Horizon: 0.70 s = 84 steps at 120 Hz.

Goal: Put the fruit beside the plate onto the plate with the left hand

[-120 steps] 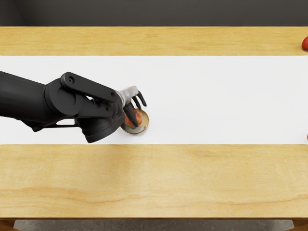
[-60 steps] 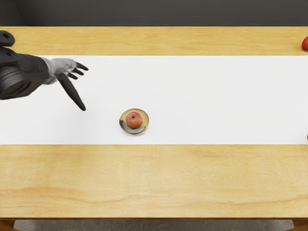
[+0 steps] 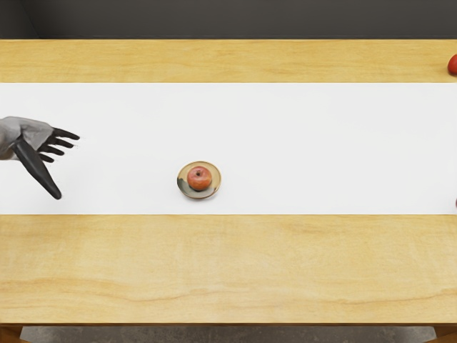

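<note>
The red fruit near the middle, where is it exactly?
In the head view the red fruit sits on the small plate, left of centre on the white runner, far from the open left hand at the left edge.

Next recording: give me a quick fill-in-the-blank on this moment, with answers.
1. The apple sits ____ the plate.
2. The left robot hand, fingers spread, holds ____.
3. That robot hand shows at the picture's ____ edge.
4. Another red fruit lies near the picture's upper ____ corner.
Answers: on; nothing; left; right.
</note>
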Available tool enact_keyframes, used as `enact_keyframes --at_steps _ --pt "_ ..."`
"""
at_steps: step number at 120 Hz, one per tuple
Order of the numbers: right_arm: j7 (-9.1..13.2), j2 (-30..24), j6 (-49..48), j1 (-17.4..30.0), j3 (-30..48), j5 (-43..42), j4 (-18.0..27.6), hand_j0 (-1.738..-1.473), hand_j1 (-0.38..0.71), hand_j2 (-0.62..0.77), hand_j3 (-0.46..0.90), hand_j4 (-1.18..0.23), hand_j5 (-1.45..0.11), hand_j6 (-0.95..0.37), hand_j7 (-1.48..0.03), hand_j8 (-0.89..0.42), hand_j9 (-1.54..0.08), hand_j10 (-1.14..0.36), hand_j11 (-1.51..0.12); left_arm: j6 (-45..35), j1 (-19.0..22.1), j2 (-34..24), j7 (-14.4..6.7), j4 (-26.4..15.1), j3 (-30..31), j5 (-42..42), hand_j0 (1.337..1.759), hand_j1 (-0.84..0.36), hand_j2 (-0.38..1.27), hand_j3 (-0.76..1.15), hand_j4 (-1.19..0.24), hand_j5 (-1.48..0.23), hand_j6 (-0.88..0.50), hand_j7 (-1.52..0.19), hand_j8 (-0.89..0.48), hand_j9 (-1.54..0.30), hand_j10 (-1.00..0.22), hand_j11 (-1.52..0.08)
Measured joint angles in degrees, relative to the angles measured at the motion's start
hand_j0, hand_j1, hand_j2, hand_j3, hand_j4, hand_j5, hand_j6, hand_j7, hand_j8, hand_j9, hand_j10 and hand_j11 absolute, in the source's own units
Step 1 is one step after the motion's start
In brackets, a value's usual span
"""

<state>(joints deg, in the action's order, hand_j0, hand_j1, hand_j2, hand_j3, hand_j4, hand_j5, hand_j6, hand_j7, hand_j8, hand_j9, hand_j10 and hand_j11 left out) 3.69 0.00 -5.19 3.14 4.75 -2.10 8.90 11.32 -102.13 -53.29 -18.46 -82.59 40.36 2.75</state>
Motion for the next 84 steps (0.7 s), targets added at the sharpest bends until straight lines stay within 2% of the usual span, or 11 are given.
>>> enact_keyframes --at_steps 17,62,84 --pt "0.00 0.00 0.00 0.00 0.00 0.00 0.01 -1.658 -0.35 0.00 0.00 0.00 0.00 0.00 0.00 0.00 0.00 0.00 0.00 2.08 -0.03 -2.47 -0.33 0.06 -1.98 0.47 1.658 0.32 0.00 0.00 -0.02 -0.03 -0.02 -0.03 -0.02 -0.03 -0.02 -0.03" --pt "0.00 0.00 0.00 0.00 0.00 0.00 0.01 -1.658 -0.35 0.00 0.00 0.00 0.00 0.00 0.00 0.00 0.00 0.00 0.00 4.78 0.07 -2.52 -2.08 0.47 -4.49 0.67 1.658 0.33 0.00 0.00 -0.02 -0.02 -0.02 -0.02 -0.02 -0.02 -0.02 -0.02" --pt "0.00 0.00 0.00 0.01 0.00 0.00 0.01 -1.658 -0.35 0.00 0.00 0.00 0.00 0.00 0.00 0.00 0.00 0.00 0.00 4.81 1.58 -2.66 -2.31 0.76 -5.52 0.64 1.658 0.33 0.00 0.00 -0.02 -0.02 -0.02 -0.02 -0.02 -0.02 -0.02 -0.02"
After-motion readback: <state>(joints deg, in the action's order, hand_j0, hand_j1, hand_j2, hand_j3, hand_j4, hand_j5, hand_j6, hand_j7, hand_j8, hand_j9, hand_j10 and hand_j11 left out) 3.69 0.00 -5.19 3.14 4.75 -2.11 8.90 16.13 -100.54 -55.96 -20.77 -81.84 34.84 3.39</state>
